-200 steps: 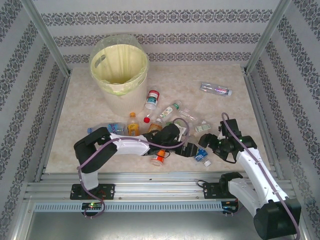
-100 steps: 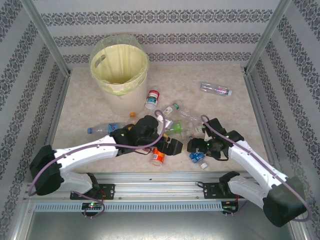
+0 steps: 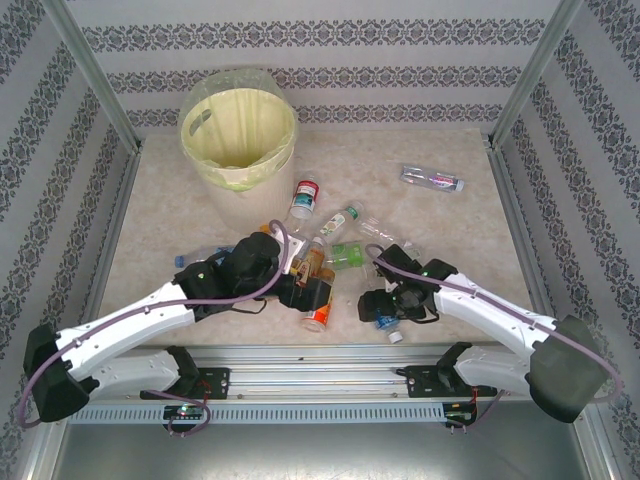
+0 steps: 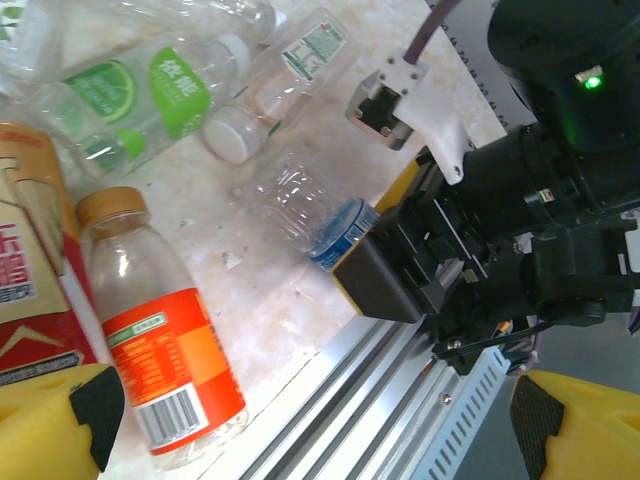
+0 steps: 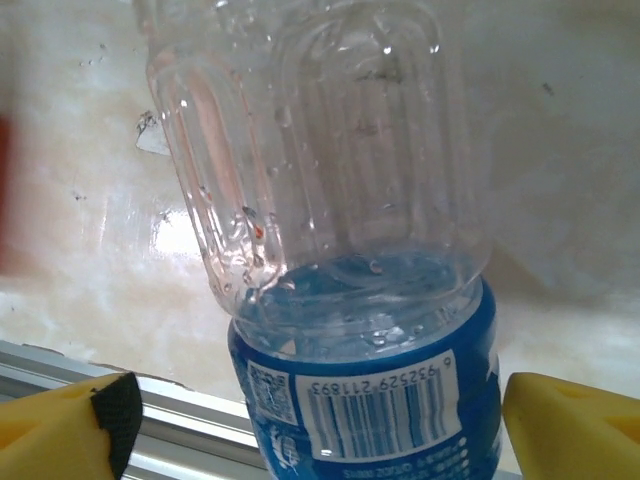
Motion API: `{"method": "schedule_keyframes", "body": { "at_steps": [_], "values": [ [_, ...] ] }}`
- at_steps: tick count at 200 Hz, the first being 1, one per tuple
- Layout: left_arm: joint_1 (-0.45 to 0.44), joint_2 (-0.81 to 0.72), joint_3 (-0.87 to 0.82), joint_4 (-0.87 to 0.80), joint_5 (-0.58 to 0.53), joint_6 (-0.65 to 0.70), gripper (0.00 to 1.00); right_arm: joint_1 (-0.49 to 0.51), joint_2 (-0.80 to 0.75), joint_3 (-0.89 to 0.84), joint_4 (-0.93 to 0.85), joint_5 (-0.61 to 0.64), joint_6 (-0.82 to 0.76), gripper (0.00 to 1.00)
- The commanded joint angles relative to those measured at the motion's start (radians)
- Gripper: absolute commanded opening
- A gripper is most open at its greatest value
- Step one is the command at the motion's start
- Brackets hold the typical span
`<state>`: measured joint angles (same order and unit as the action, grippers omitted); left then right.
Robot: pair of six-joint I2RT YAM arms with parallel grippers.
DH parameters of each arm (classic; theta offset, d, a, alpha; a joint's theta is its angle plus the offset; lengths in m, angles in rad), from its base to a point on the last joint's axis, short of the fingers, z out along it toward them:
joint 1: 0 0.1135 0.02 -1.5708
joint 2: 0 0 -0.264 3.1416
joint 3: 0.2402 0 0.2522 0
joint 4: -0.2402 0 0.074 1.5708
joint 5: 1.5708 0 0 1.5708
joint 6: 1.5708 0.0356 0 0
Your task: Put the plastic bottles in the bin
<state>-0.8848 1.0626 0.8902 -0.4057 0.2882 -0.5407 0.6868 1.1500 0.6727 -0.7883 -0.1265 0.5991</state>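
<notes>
Blue-labelled clear bottle [image 5: 350,250] lies at the near edge of the table [image 3: 450,235], well apart from the bin [image 3: 232,203]. Your right gripper [image 5: 320,425] straddles it, jaws spread wide and holding nothing. You look to be at the grasp: close on the label band, then lift. Your left gripper [image 4: 320,420] is spread and empty too, beside an orange-labelled bottle [image 4: 165,370].

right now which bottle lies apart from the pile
The clear bottle lying alone at far right, with a blue and red label. The other bottles crowd together in front of the bin.
</notes>
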Motion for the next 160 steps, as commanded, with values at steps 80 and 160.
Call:
{"method": "schedule_keyframes", "body": {
  "at_steps": [80,160],
  "values": [
    [0.035,-0.048,-0.027,-0.019,0.009,0.003,1.0,0.1,0.121,0.028,0.032,0.126,-0.001,0.72],
    [0.038,-0.051,-0.172,0.357,0.067,-0.252,1.0,0.102,-0.167,0.052,0.108,-0.013,-0.038,0.52]
  ]
}}
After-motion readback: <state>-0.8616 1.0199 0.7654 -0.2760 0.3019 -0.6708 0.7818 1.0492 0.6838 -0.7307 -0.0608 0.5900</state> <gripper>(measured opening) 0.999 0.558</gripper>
